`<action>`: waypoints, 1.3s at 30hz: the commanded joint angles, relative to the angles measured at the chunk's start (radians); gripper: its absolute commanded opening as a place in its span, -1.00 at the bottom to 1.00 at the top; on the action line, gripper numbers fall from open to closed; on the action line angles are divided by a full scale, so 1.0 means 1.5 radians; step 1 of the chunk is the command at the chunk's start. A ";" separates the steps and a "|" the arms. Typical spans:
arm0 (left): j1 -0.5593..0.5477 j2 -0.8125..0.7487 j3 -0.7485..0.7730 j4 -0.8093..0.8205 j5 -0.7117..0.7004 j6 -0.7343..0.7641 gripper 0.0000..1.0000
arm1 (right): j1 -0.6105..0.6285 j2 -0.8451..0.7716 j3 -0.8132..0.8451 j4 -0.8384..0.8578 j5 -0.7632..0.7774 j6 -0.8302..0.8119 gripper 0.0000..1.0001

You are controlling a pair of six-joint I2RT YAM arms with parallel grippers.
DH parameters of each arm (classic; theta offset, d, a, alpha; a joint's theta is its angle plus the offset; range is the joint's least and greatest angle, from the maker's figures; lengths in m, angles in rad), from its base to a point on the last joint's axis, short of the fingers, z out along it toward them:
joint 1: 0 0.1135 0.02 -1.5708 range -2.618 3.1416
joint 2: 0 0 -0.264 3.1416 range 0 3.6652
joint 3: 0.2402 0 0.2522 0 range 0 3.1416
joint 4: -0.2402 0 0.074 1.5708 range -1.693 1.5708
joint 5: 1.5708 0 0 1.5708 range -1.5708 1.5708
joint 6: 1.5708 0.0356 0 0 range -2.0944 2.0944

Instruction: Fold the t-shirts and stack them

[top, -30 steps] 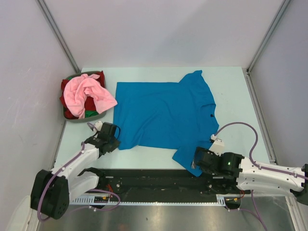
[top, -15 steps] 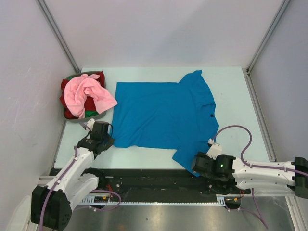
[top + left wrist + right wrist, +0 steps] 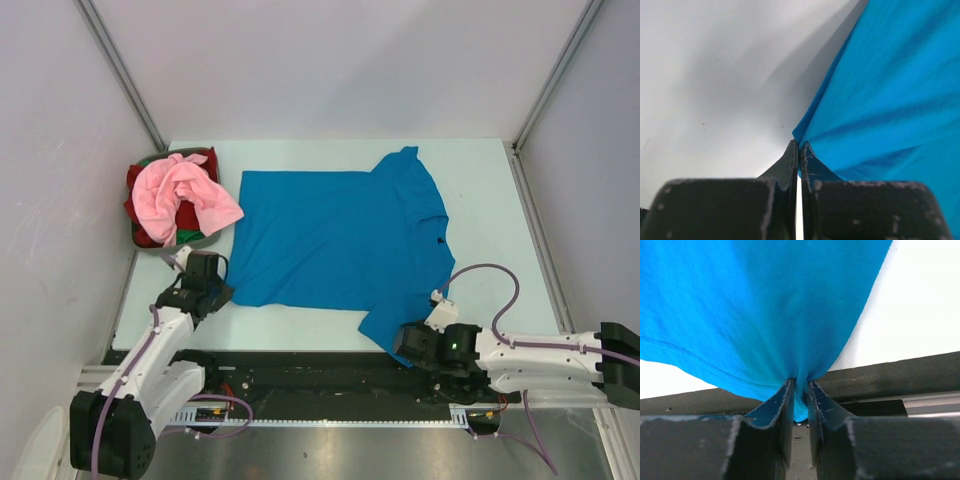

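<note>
Well, the pale, smooth table (image 3: 480, 200) took up most of the scene, and spread across the middle of it was the blue t-shirt (image 3: 340, 240), soft plain cloth lying mostly flat. Its hem ran down the left side, its neck was on the right, one short sleeve pointed to the far side and the other dropped over the near edge.

Over at the far left corner sat the dark grey basket (image 3: 158, 248), a rounded tub heaped full. A crumpled pink t-shirt (image 3: 185, 190) lay on top and spilled over the basket's right rim towards the blue one, just reaching its edge as far as the overhead view showed. Beneath it bulged the red t-shirt (image 3: 143, 225), and a small green scrap (image 3: 187, 238) peeked out at the near side.

Down at the near left, the left gripper (image 3: 213, 293) was pressed together on the near left hem corner of the blue t-shirt; from the wrist, the two dark, scuffed fingers met with the point of cloth caught at their tips and the fabric running away in shallow ridges.

At the near right, the right gripper (image 3: 405, 345) was pinched onto the near sleeve, the cloth gathered into a narrow tuck between its fingers, the stitched cuff curving off to one side, right above the black strip (image 3: 900, 375) along the table's near edge.
</note>
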 commanded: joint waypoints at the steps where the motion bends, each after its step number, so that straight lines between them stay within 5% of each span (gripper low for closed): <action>1: 0.013 -0.016 0.005 -0.001 -0.001 0.016 -1.00 | 0.004 0.014 -0.007 0.026 0.028 0.023 -0.80; 3: 0.014 -0.018 0.005 -0.005 -0.001 0.017 -1.00 | 0.004 0.013 -0.008 0.024 0.029 0.024 -1.00; 21: 0.019 -0.035 0.127 -0.062 0.025 0.040 -1.00 | -0.010 -0.119 0.189 -0.206 0.245 -0.026 -1.00; 28: 0.047 -0.006 0.181 -0.064 0.036 0.059 -1.00 | -0.121 -0.150 0.254 -0.212 0.303 -0.155 -1.00; 36: 0.077 -0.004 0.178 -0.058 0.054 0.070 -1.00 | -0.322 -0.203 0.259 -0.146 0.235 -0.320 -1.00; 39: 0.078 -0.020 0.167 -0.061 0.066 0.071 -1.00 | -0.338 -0.212 0.260 -0.132 0.217 -0.334 -1.00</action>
